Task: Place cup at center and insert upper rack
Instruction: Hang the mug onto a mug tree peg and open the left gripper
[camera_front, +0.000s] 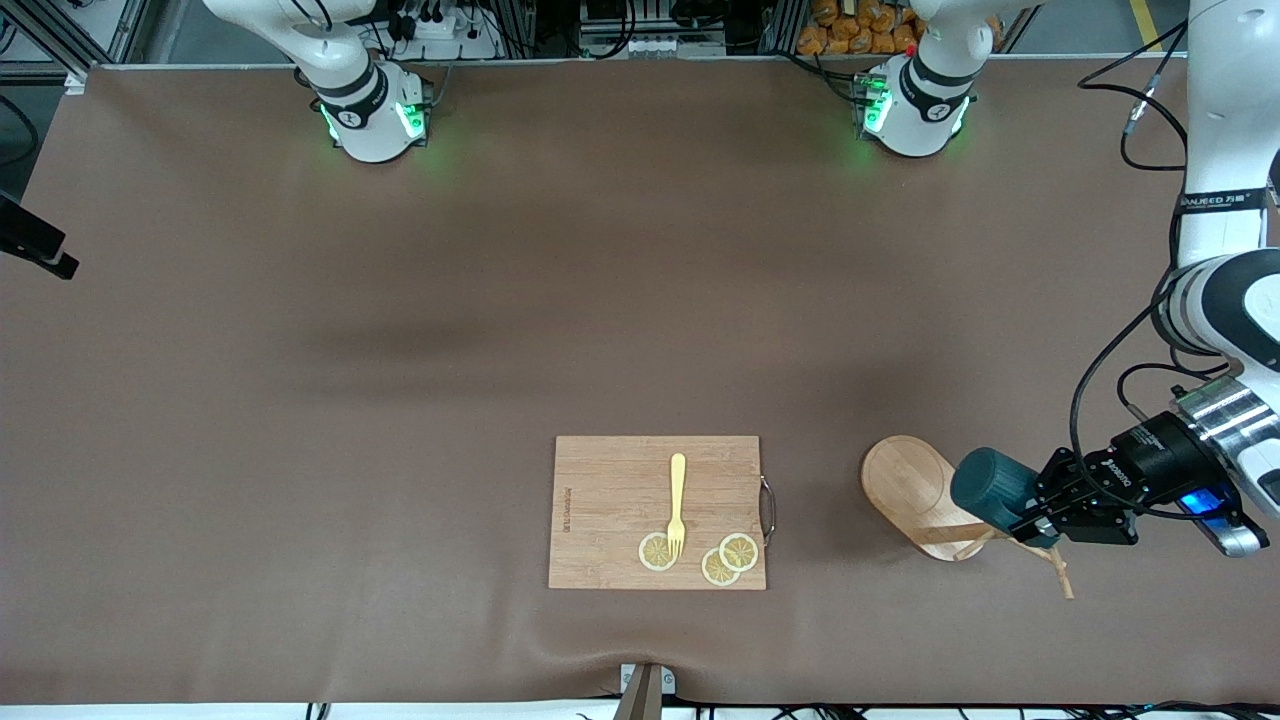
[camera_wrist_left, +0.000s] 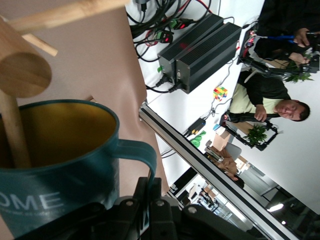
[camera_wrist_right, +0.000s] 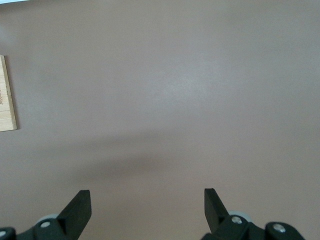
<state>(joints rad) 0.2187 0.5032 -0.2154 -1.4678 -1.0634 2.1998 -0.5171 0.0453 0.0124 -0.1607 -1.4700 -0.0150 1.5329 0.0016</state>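
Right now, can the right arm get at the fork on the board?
Probably yes. The fork lies bare on the board with nothing over it, and the right hand is open above bare table. The left hand, shut on the cup, is off at the rack.

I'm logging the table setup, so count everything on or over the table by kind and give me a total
Cup, held by the left gripper: 1
Mug tree: 1
Cutting board: 1
Fork: 1
Lemon slices: 3
Total: 7
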